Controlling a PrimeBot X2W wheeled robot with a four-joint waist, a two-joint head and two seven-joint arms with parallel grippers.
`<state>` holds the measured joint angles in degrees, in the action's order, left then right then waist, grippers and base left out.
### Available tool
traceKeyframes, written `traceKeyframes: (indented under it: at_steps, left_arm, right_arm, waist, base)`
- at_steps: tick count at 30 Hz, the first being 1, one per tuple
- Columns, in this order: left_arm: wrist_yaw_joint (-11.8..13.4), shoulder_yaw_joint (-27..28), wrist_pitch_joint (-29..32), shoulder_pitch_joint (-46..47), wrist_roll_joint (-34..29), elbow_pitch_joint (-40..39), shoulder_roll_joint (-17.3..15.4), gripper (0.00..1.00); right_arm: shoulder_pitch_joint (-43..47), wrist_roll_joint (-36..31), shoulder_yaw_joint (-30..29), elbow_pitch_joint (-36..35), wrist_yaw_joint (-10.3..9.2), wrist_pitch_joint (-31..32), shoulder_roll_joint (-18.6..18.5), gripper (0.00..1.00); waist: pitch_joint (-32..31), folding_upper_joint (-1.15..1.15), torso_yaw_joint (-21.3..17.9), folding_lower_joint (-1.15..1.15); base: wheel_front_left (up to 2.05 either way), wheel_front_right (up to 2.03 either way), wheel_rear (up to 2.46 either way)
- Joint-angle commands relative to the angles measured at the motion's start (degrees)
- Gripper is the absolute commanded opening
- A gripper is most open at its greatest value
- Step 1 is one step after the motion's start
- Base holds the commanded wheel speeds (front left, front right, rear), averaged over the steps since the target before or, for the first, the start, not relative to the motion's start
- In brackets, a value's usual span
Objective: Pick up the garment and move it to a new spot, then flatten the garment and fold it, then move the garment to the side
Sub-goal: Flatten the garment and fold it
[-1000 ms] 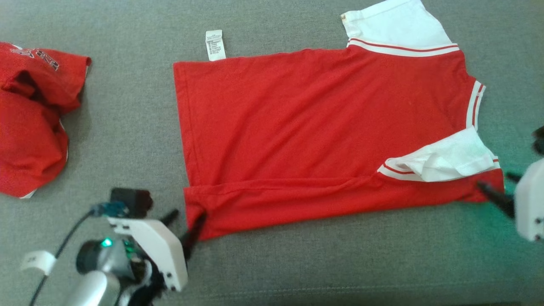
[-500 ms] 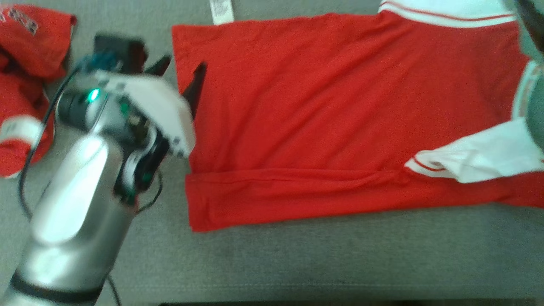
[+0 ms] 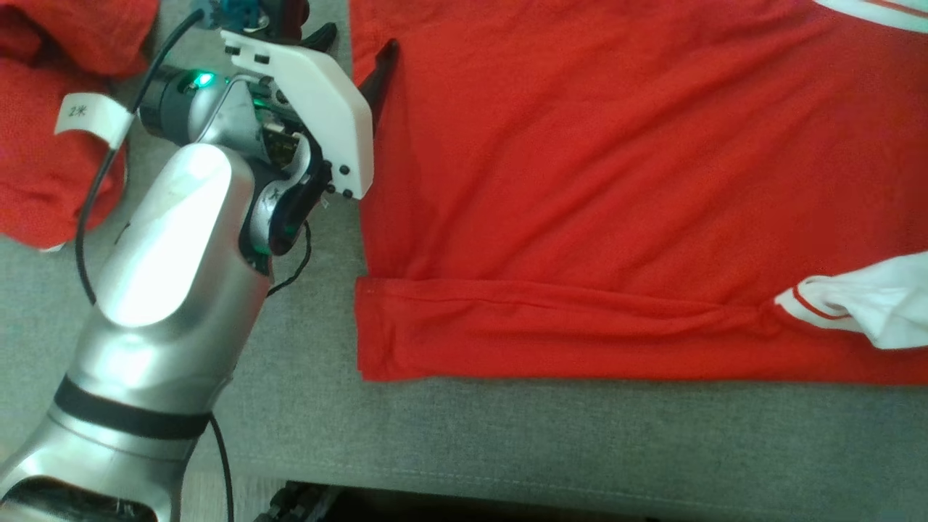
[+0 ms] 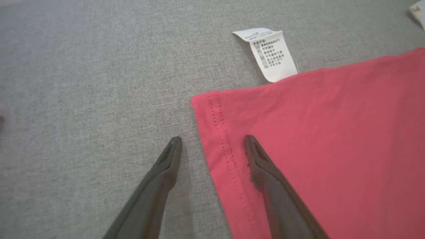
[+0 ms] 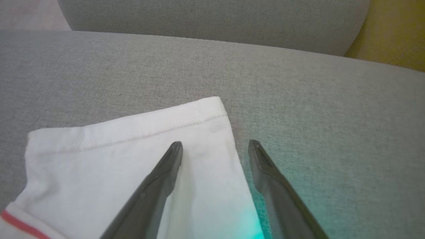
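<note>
Head view: the red shirt [image 3: 580, 181] lay flat on the grey couch [image 3: 580, 449], left gripper [image 3: 360, 38] at its corner. Left wrist: fingers [image 4: 265, 166] spread apart over the hem [image 4: 219, 132], holding nothing. Right wrist: right gripper [image 5: 215, 144] spread apart, empty, over the edge of the white sleeve [image 5: 132, 149].

A grey woven sofa seat [image 3: 507, 449] lay broad beneath a padded grey backrest [image 5: 212, 20]; an olive-yellow surface [image 5: 395, 33] showed beyond.

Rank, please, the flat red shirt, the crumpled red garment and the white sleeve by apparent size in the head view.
1. flat red shirt
2. crumpled red garment
3. white sleeve
All are cropped by the frame.
</note>
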<state>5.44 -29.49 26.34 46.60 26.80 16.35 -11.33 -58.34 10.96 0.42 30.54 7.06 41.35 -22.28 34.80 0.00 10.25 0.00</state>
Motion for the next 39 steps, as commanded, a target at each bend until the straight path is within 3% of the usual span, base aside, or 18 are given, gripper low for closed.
traceKeyframes:
  at_steps: [1,18,19,20,21,22,32,39]
  left_arm:
    - [-0.4,1.4,-0.1,1.0,-0.3,-0.9,-1.8,1.00]
    - [-1.3,1.3,1.4,4.2,1.3,1.7,-1.8,1.00]
    - [-1.4,1.2,1.6,4.4,1.4,1.9,-1.6,0.91]
    - [-1.6,1.0,1.7,4.5,1.5,2.1,-1.4,0.44]
    - [-1.7,0.8,1.7,4.7,1.6,2.3,-1.3,0.15]
    - [-1.9,0.6,1.8,4.8,1.6,2.5,-1.3,0.00]
    - [-2.0,1.7,-0.6,5.2,2.3,2.3,-2.0,0.00]
    - [-1.1,4.0,-3.1,3.1,3.1,-1.6,-4.1,0.00]
  right_arm:
    - [-1.6,-0.5,-0.4,-0.9,0.43,-0.7,0.6,1.00]
    - [-6.1,0.6,2.1,7.1,0.43,-0.5,2.5,1.00]
    - [-6.1,0.9,2.4,7.2,0.43,-0.6,2.5,0.48]
    - [-6.1,1.1,2.7,7.4,0.43,-0.7,2.6,0.00]
    - [-6.1,1.3,3.3,7.6,0.43,-0.9,2.7,0.00]
    - [-6.1,1.6,3.6,7.4,0.43,-1.6,2.6,0.00]
    - [-7.6,4.5,3.1,6.8,0.43,-8.3,3.2,0.00]
    - [-6.2,9.7,4.5,2.9,0.43,-10.0,1.0,0.00]
  waist:
    - [0.0,0.00,0.2,0.00]
    - [1.2,0.00,-0.5,0.00]
    - [1.2,0.00,-0.5,0.00]
    - [1.2,0.00,-0.6,0.00]
    - [1.2,0.00,-0.6,0.00]
    - [1.1,0.00,-0.7,0.00]
    - [0.5,0.00,-2.3,0.00]
    - [-1.1,0.00,-4.2,0.00]
  base:
    - [0.00,0.00,0.00]
    - [0.00,0.00,0.00]
    - [0.00,0.00,0.00]
    - [0.00,0.00,0.00]
    - [0.00,0.00,0.00]
    - [0.00,0.00,0.00]
    - [0.00,0.00,0.00]
    - [0.00,0.00,0.00]
